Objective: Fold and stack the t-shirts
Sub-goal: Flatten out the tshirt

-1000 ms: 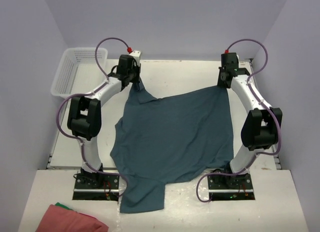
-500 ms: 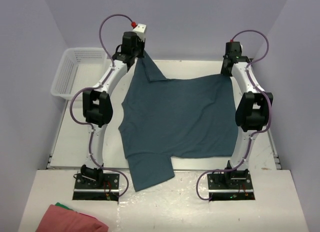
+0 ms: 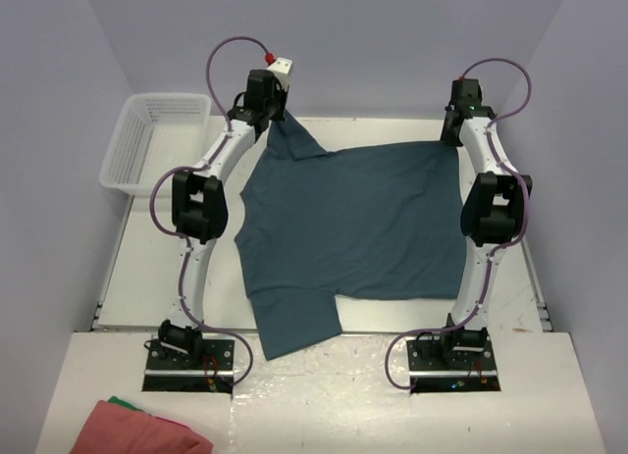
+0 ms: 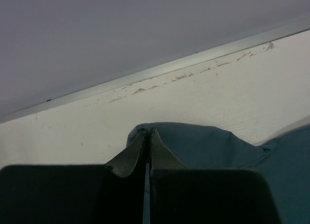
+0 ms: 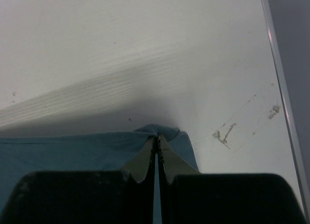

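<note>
Both claws pinched tight on shirt (image 3: 353, 228); left claw (image 3: 278, 118) on far-left corner, right claw (image 3: 452, 138) on far-right corner; both at far edge of table (image 3: 137, 277); held edge taut, running left-right; body lies flat from claws back toward bases, between arms; long axis roughly left-right, judged; sleeve-like flap near-left, over table's near edge, closer to left arm; neck end unclear.

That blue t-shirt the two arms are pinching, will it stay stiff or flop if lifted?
Probably floppy: the t-shirt folds and drapes below the left tool while the right tool pinches another corner. Likely light, since two small pinches seem to hold it.
</note>
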`<state>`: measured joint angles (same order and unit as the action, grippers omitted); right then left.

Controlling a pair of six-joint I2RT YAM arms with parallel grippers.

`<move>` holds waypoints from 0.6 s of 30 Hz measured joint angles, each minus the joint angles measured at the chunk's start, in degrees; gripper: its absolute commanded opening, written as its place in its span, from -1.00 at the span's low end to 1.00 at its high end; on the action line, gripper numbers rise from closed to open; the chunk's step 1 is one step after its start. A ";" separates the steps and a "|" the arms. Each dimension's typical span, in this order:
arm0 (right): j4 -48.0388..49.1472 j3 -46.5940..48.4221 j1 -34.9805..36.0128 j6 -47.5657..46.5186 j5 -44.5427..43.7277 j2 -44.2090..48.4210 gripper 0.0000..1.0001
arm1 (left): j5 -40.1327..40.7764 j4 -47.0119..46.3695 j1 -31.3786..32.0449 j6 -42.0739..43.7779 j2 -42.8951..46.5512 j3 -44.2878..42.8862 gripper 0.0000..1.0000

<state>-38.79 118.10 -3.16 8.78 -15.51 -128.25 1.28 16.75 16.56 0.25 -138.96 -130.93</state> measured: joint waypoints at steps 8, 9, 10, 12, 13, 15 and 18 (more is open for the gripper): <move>-0.63 1.46 -0.13 -0.04 0.20 -0.74 -1.00 | -0.33 -0.35 0.15 -0.04 0.98 6.10 -1.00; -0.57 2.01 -0.22 -0.04 0.20 -1.01 -1.00 | -0.37 -0.31 0.24 -0.07 1.25 6.97 -1.00; -0.59 2.32 -0.31 -0.02 0.20 -1.20 -1.00 | -0.37 -0.17 0.33 -0.07 1.55 7.65 -1.00; -0.61 2.64 -0.59 0.04 0.22 -1.49 -1.00 | -0.13 0.17 0.74 -0.07 2.86 9.46 -1.00; -0.63 2.75 -0.76 0.07 0.22 -1.60 -1.00 | 0.02 0.24 1.07 -0.07 3.72 10.29 -1.00; -0.63 2.75 -1.11 0.11 0.28 -1.77 -1.00 | 0.50 0.33 1.95 -0.07 5.68 11.76 -1.00; -1.09 3.37 -1.57 0.17 0.46 -2.36 -1.00 | 0.96 0.46 3.39 -0.20 8.52 12.55 -1.00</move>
<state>-39.88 121.47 -4.73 8.95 -15.05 -130.61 2.24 17.21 19.94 0.05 -130.43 -118.39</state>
